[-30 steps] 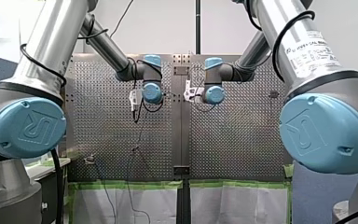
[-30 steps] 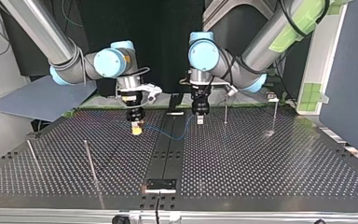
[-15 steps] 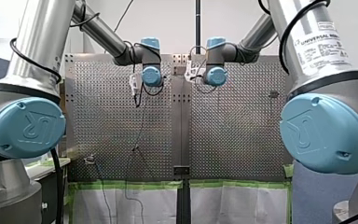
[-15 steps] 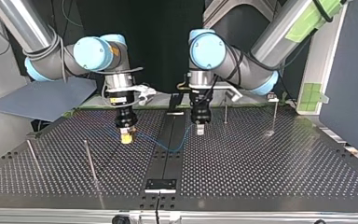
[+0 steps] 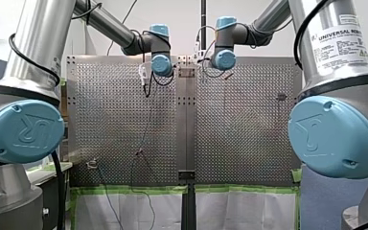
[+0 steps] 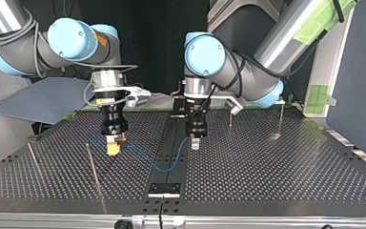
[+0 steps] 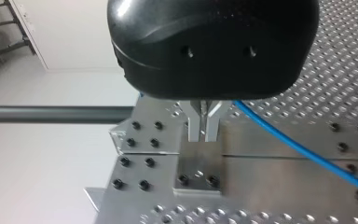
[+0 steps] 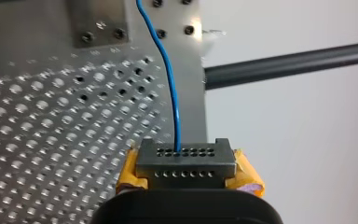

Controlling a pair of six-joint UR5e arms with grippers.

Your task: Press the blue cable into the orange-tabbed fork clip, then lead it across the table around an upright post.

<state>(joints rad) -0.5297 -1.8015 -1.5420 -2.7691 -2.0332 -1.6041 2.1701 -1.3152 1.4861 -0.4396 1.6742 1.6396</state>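
At the top view's left, two near posts (image 6: 93, 164), thin and upright, on the perforated bench (image 6: 276, 176), well apart from anything held. Next along, my right end effector (image 6: 114, 149), low over the bench, yellow pads (image 8: 247, 175) clamped on a dark grey block on the blue cable (image 6: 164, 168); confirmed in the right wrist view by the blue line leaving straight from the block between those pads. Gripped so, presumably, to steer one stretch while leaving slack beyond. Then the cable itself, lifted at both grasps and drooping between them in a shallow loop across the dark centre strip (image 6: 167, 136), lowest point touching the bench or just above it; impossible to tell which. Right of that, my left end effector (image 6: 195, 143), metal fingers (image 7: 195, 126) drawn together, seemingly pinching the cable's other stretch, the blue line slanting away beside them in the left wrist view. Held at two places, probably, so as to offer a controlled span for pressing down into a clip. Further right, two far posts (image 6: 230, 113) by the bench's far edge, candidates for the routing. No orange-tabbed fork clip made out anywhere, so pressing-in judged not yet done and the lead around a post yet to come.
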